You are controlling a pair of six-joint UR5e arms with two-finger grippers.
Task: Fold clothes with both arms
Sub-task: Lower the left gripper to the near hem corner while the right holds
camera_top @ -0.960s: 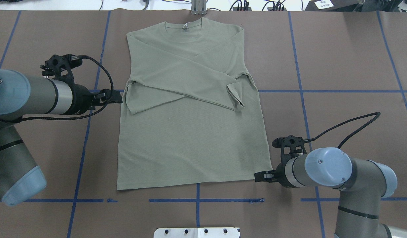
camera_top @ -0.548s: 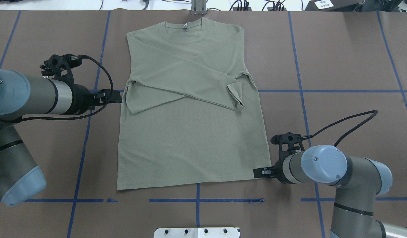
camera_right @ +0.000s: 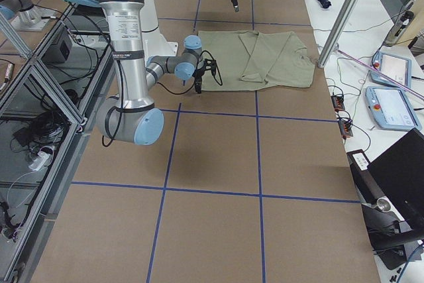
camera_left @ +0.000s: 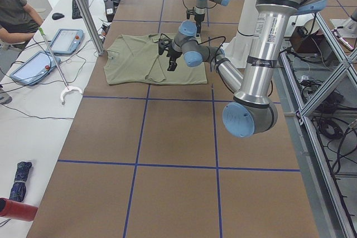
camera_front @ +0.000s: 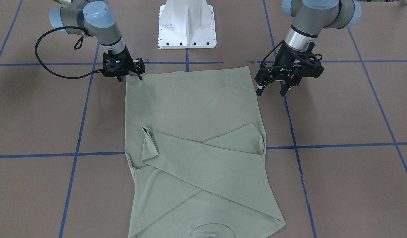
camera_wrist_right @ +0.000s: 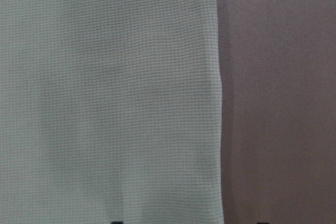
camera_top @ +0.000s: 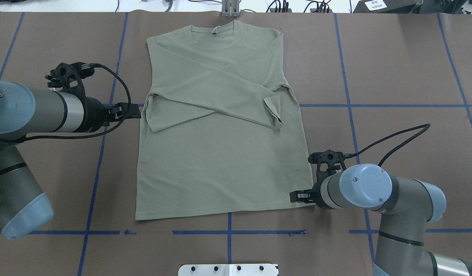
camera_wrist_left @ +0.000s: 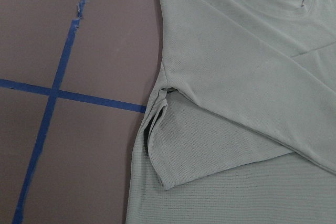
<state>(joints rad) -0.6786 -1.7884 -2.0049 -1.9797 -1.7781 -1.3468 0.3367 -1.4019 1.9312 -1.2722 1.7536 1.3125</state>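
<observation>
On brown table (camera_top: 393, 57), sage shirt (camera_top: 220, 161) is lying flat, sleeves (camera_top: 220, 96) crossing over chest, neck pointing away from robot; knit is looking light and limp, likely sagging and slipping once lifted, so pinching hem corners seems best; right gripper (camera_front: 130, 78) is hovering, jaws spread wide, astride hem corner; left gripper (camera_front: 270, 92), also spread and holding nothing, is hanging beside shirt's side edge.

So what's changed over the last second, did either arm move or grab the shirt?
The right gripper slid in toward the shirt, from just off its near right hem corner to over that corner's edge. Its jaws are open and nothing has been taken hold of. The left gripper stayed where it was, open beside the shirt's left edge, and the shirt lies flat as before.
</observation>
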